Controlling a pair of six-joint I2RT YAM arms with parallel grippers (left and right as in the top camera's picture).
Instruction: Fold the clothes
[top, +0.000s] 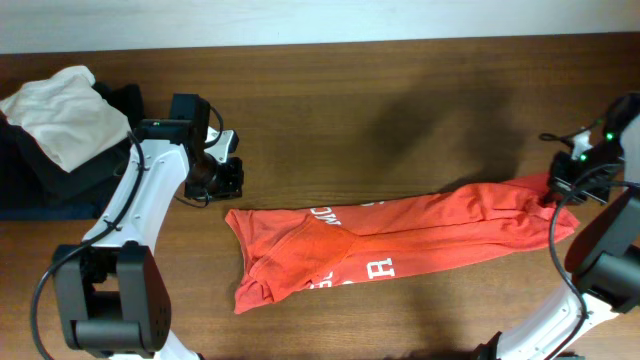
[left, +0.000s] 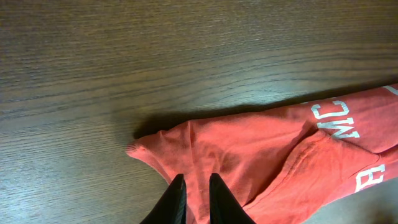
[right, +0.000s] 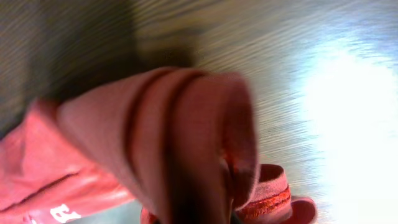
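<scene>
Item: red-orange thin cotton T-shirt (top: 400, 235) with white block lettering, lying on the brown wooden tabletop (top: 380, 110) as a long narrow band from left of centre out to the right edge.
Done so far: judging by the shape, the sides are already turned in lengthwise; the lettering shows only in part, and one flap lies diagonally across the left half.
Left end effector (left: 196, 182): fingers drawn narrow with a slim gap, nothing between them, poised well above the T-shirt's left corner. The tips do not touch the cloth.
Right end effector (top: 553, 192): closed on the T-shirt's right end. In the wrist view the cloth bunches in thick folds close to the lens and hides my fingers.
Left to do: my estimate is the crosswise folds, bringing one end over the other, then squaring up the rumpled left end.
Progress: roughly midway, by my reckoning.
Bystanders: cream folded garment (top: 62, 120) on dark folded garments (top: 40, 175) at the far left, well apart from the T-shirt.
</scene>
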